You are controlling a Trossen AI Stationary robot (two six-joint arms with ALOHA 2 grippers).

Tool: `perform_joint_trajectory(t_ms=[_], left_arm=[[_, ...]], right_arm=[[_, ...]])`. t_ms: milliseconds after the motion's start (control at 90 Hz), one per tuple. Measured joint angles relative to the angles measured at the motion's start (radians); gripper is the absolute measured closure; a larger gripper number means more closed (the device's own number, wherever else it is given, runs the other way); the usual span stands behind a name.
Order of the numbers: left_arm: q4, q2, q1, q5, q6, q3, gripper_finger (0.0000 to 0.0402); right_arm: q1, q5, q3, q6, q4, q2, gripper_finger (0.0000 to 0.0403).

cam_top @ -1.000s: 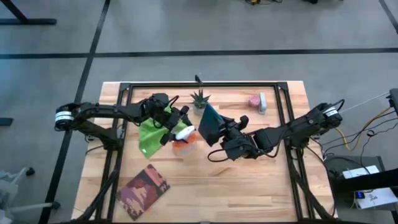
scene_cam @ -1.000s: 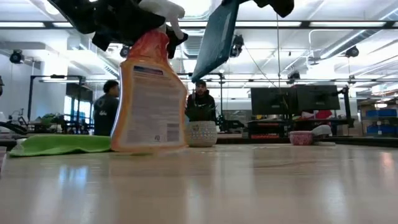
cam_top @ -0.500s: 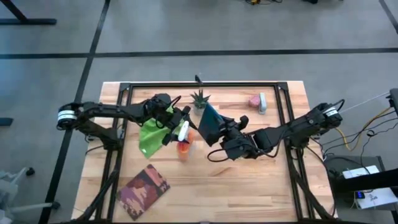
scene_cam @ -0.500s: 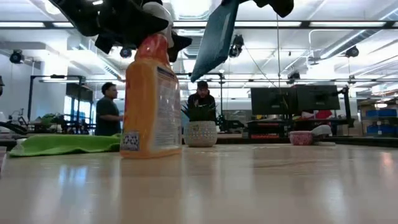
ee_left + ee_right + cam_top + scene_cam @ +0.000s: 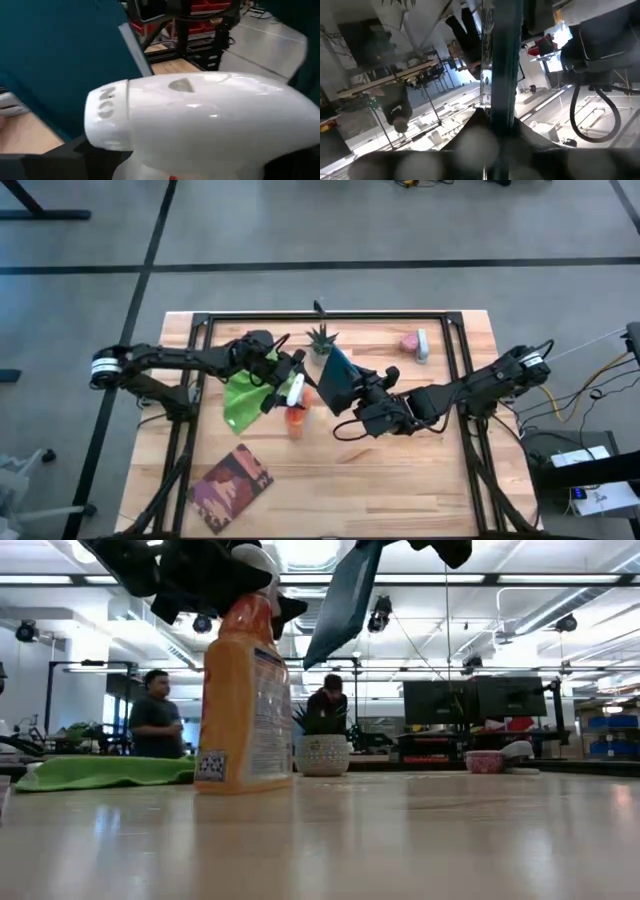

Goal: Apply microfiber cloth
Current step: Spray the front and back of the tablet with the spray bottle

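Observation:
The lime-green microfiber cloth (image 5: 243, 395) lies flat on the table left of centre, also visible in the low view (image 5: 100, 772); no gripper touches it. Just to its right, an orange spray bottle (image 5: 245, 700) stands upright on its base. My left gripper (image 5: 283, 385) is shut on the bottle's white head. A dark teal tablet (image 5: 338, 378) is held up beside the bottle by my right gripper (image 5: 354, 395), which is shut on it. My left gripper holds the spray bottle by its white head (image 5: 200, 115), coming from the table's left and slanting down. The head fills the wrist view and hides the fingers. The bottle stands upright with its base (image 5: 245, 783) on the table. My right gripper pinches the tablet between its two fingers at one edge (image 5: 499, 115), reaching in from the table's right side. The tablet is lifted clear of the table and hangs tilted, its lower corner (image 5: 312, 662) pointing down toward the bottle.
A small potted plant (image 5: 322, 338) stands behind the tablet near the far edge, and a pink and white object (image 5: 412, 343) sits at the far right. A patterned book (image 5: 232, 483) lies near the front left. People move in the room behind.
My left gripper has turned the spray bottle about, so a narrower side now faces the low view. The bottle's base rests on the table. The tablet and my right gripper have kept still.

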Motion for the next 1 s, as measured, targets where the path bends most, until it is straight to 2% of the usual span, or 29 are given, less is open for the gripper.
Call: perform_joint_trajectory(t_ms=[322, 656, 856, 1000], left_arm=[[-0.049, -0.019, -0.011, -0.007, -0.039, 0.0, 0.0054], [-0.088, -0.038, -0.056, -0.01, -0.044, 0.0, 0.0051], [-0.147, -0.1, -0.056, -0.135, -0.041, 0.0, 0.0051], [-0.162, -0.12, -0.062, -0.158, -0.057, 0.0, 0.0051]], right_arm=[[-0.034, -0.025, -0.001, -0.072, 0.0, 0.031, 0.039], [-0.075, -0.058, 0.005, -0.187, 0.065, 0.067, 0.039], [-0.092, -0.064, 0.013, -0.194, 0.061, 0.085, 0.039], [-0.107, -0.064, 0.013, -0.204, 0.072, 0.084, 0.039]])
